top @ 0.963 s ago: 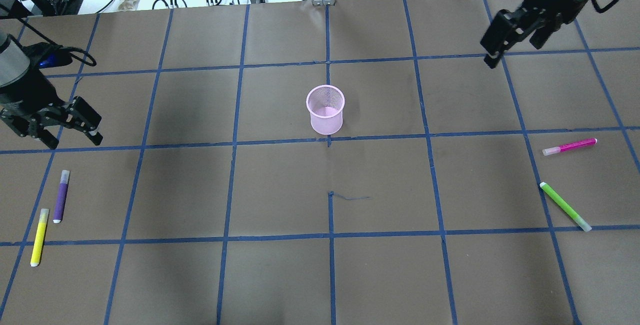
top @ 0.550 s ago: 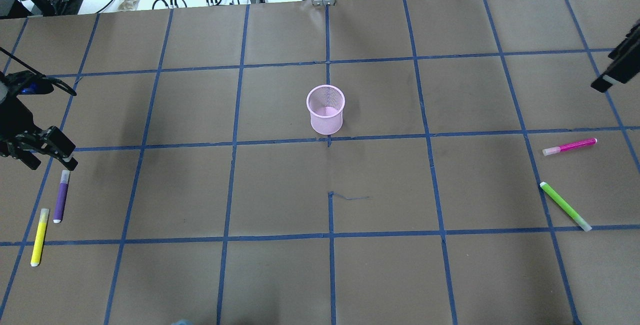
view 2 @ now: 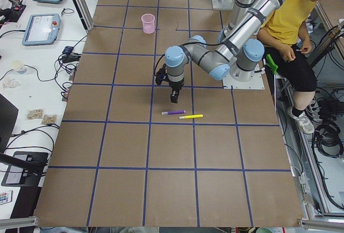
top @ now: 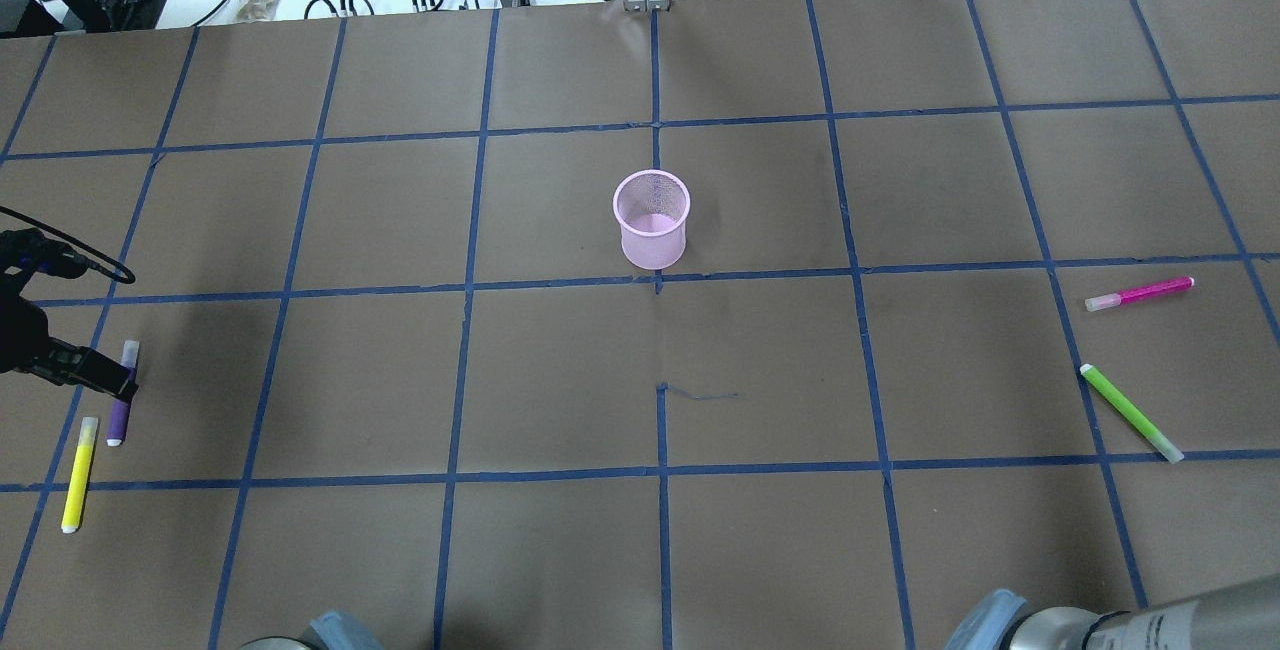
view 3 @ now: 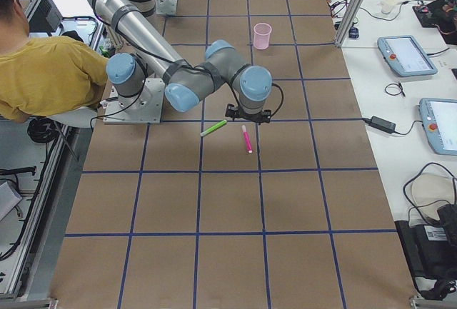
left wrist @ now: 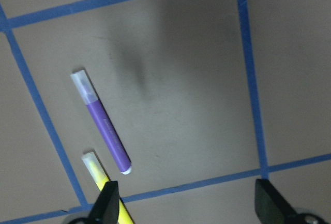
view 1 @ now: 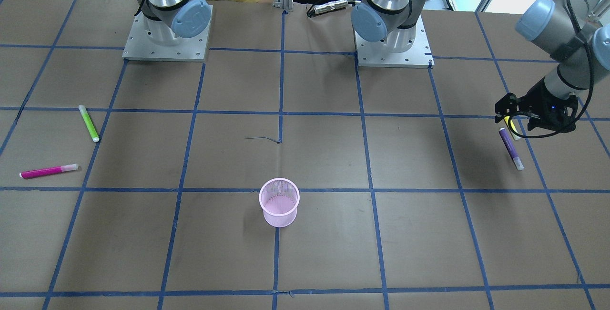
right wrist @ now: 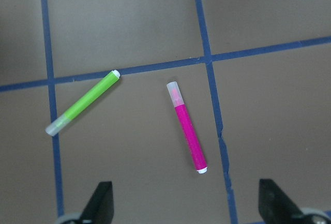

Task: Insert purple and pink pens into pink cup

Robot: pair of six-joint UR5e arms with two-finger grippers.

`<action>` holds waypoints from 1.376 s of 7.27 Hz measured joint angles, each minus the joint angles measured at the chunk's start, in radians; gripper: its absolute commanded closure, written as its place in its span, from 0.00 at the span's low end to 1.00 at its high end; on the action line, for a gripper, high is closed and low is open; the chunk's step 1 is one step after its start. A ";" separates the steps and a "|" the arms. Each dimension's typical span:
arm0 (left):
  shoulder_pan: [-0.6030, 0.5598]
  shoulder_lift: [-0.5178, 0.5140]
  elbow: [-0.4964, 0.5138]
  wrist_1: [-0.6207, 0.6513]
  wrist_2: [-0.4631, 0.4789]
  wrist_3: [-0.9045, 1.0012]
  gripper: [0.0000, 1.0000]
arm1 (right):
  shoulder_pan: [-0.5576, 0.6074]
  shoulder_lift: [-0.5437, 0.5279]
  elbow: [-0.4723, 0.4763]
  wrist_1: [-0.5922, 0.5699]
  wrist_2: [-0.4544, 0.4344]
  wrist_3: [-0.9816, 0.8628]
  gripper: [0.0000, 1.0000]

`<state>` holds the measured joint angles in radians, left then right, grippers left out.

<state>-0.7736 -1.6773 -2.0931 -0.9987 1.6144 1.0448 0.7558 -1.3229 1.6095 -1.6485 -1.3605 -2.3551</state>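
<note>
I see left gripper [left wrist: 184, 182] above purple pen [left wrist: 106, 131], right gripper [right wrist: 184, 182] above pink pen [right wrist: 187, 131]; fingers apart on both.

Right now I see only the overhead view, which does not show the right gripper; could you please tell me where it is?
Observer: The side view shows the right gripper hanging over the pink pen.
Operator: Thank you. Is it open?
Observer: Yes. Its wrist view shows both fingers spread wide, with the pen lying between them below.
Operator: And is the left gripper open as well?
Observer: Yes. In its wrist view the left gripper is open, and the purple pen lies flat below it.
</note>
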 measured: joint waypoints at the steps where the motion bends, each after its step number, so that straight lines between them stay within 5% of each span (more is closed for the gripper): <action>1: 0.044 -0.001 -0.031 0.018 -0.034 0.030 0.08 | -0.019 0.041 0.005 -0.005 0.051 -0.179 0.10; 4: 0.089 -0.027 -0.041 0.086 -0.082 0.063 0.08 | -0.077 0.191 0.005 0.008 0.198 -0.422 0.11; 7: 0.082 -0.142 0.090 0.085 -0.096 0.054 0.09 | -0.089 0.312 0.002 0.004 0.249 -0.399 0.12; 10: 0.064 -0.175 0.087 0.053 -0.096 0.006 0.13 | -0.089 0.360 -0.001 -0.004 0.255 -0.385 0.28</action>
<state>-0.7094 -1.8518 -2.0057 -0.9459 1.5182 1.0512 0.6672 -0.9625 1.6084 -1.6527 -1.1053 -2.7401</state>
